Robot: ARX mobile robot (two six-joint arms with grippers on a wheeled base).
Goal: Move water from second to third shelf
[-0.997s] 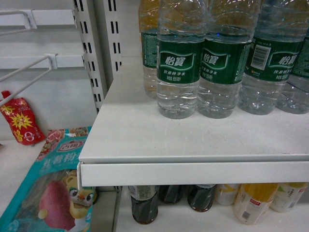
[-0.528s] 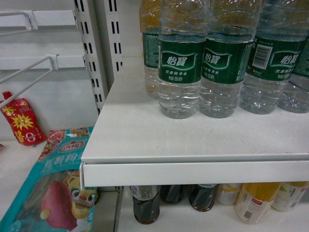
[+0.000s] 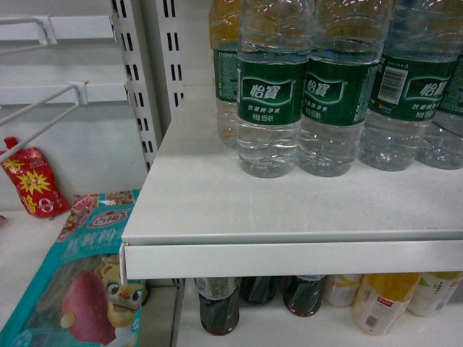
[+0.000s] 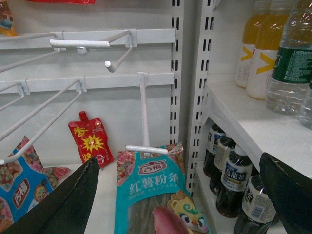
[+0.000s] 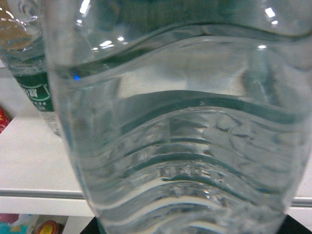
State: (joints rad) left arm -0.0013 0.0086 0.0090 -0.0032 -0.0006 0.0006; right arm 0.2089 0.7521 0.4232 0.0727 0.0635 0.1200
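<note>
On the white shelf [image 3: 217, 210], the head view shows the water [image 3: 268, 94] standing in a row. Since a second ago the framing has only crept sideways and settled, so no bottle has left yet. Neither arm shows here.

The left wrist view shows the left gripper [image 4: 179, 163] spread wide and empty, left of the shelf.

The right wrist view is filled by one blurred water bottle above the shelf's edge. The right gripper is hidden, so its grip cannot be told.

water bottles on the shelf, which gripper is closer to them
Right: a water bottle fills its wrist view at very close range. The left gripper hangs out by the bags, beside the shelf.
</note>
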